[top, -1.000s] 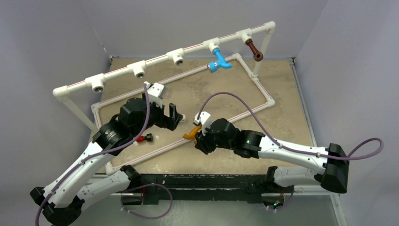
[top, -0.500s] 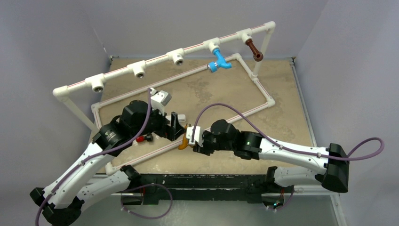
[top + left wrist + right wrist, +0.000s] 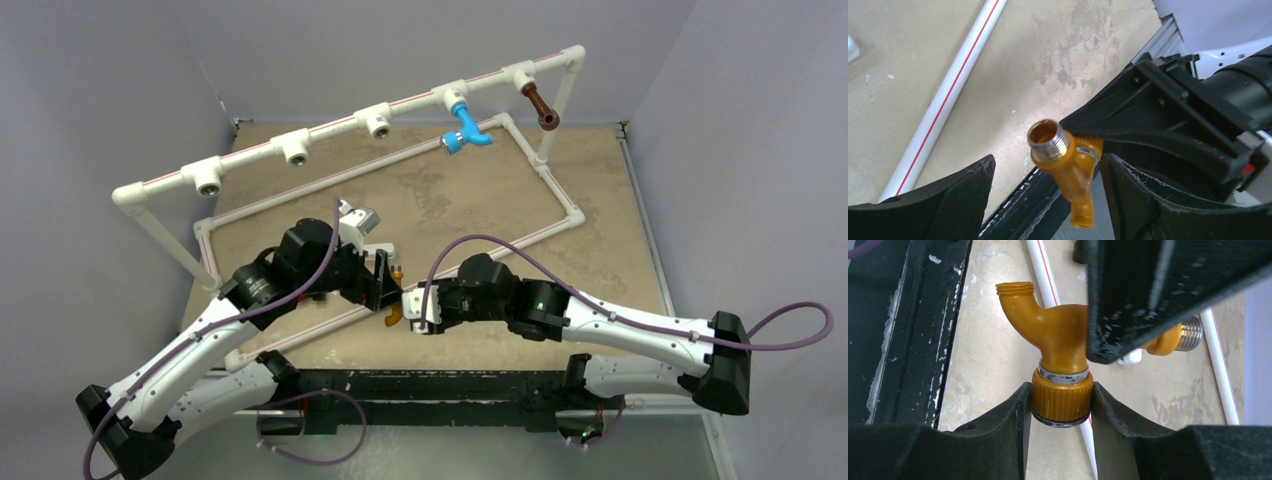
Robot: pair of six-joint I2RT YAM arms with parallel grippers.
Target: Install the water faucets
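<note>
The orange faucet (image 3: 392, 312) is held above the near edge of the table (image 3: 600, 200), between the two grippers. It is a bent orange-yellow tap with a silver threaded end, a silver ring above its ribbed cap and a threaded plastic spout. The right gripper (image 3: 1061, 401) is clamped on the cap, one finger on each side. The left gripper (image 3: 1047, 167) has its fingers wide apart around the body: one stands clear, the other is just beside the cap, and I cannot tell if it touches. At the far right, the blue faucet (image 3: 463, 128) and brown faucet (image 3: 541, 105) sit on the raised pipe (image 3: 330, 128).
</note>
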